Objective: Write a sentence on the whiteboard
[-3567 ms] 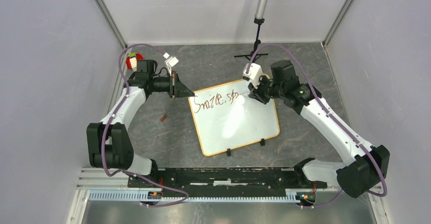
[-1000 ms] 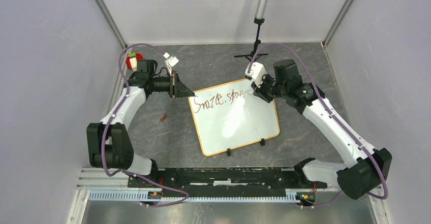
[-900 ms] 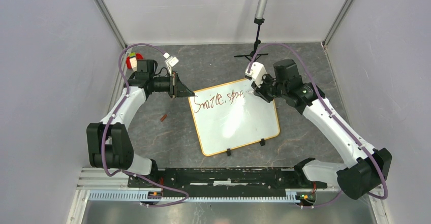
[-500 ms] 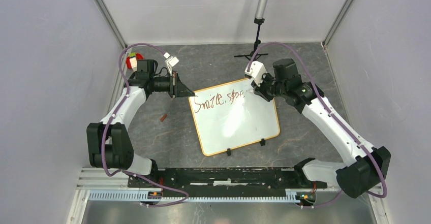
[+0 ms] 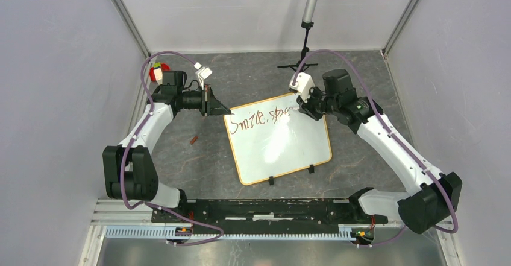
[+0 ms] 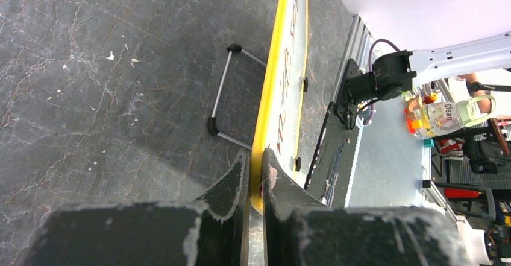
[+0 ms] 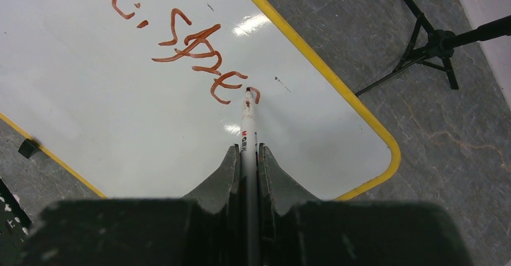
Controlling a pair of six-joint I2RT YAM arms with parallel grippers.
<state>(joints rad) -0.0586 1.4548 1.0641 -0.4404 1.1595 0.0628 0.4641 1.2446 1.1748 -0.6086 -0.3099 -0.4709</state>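
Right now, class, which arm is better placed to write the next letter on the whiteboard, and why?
Right. The right gripper grips the marker, its tip at the end of the sentence; the left gripper is clamped on the whiteboard edge, holding no pen.

The whiteboard (image 5: pixel 283 151) lies skewed between my two grippers, with the sentence (image 5: pixel 259 119) only partly written.
I see a white board with rounded corners and a thin orange-yellow frame. Its far-left corner sits between the fingers of my left gripper (image 6: pixel 256 160), which pinch the frame edge. Two small black clips (image 5: pixel 271 181) sit on the opposite edge, well apart from both grippers. The dark red handwriting runs in one line from beside the left fingers toward my right gripper (image 7: pixel 247 151). It reads "Smile, spre", its last stroke at the tip of the marker (image 7: pixel 247 118) clamped in the right fingers.
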